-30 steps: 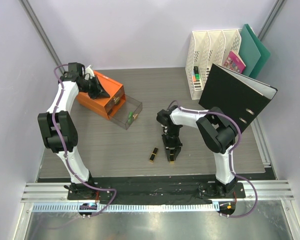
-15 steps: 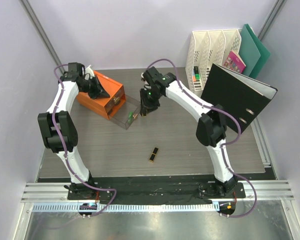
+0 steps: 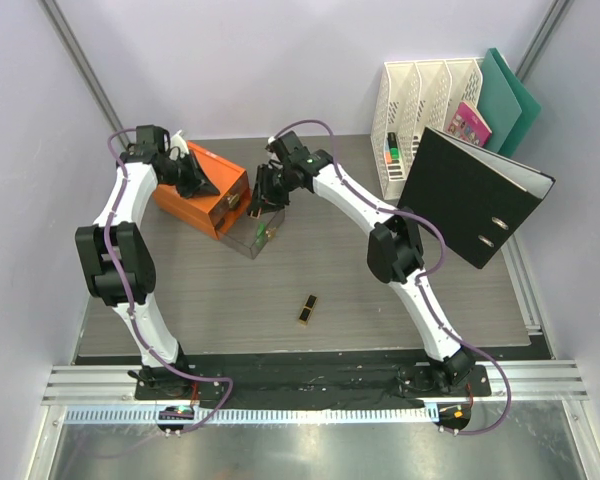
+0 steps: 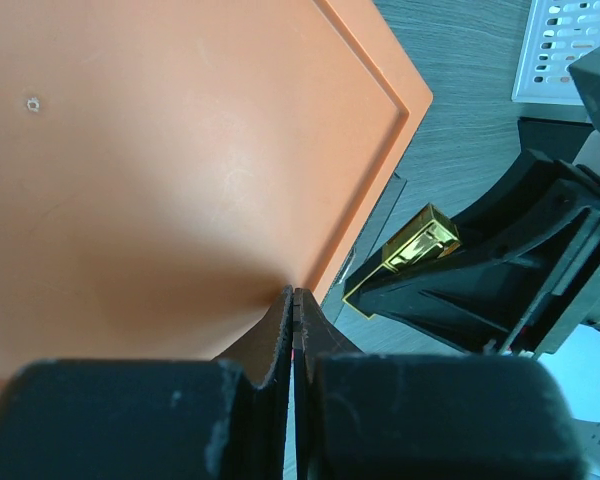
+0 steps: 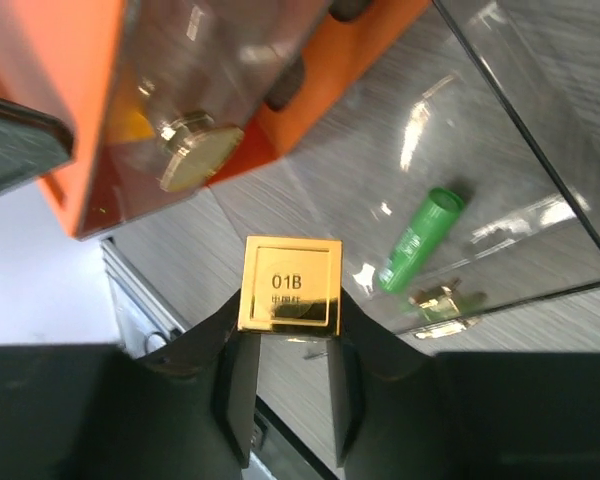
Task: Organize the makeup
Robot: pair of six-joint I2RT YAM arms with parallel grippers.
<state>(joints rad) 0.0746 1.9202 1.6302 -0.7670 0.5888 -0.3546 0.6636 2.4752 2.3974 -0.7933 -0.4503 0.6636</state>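
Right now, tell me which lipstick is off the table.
The gold-ended lipstick clamped in the right pincer near the clear drawer; the other lipstick lies loose on the table.

Lipstick [image 3: 307, 309] on table [image 3: 469, 305], clear drawer [image 3: 263, 228] open

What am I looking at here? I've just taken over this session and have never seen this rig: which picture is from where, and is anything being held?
You have a left arm and a right arm, robot arms bolted at the near edge of the table, each ending in a two-finger gripper. The wide picture looks down from above and behind them; the two close-ups come from cameras on the wrists. The left gripper is closed and empty, at the top of the orange box. The right gripper holds a black-gold lipstick above the box's pulled-out clear drawer, where a small green tube lies. A second lipstick lies on the table.
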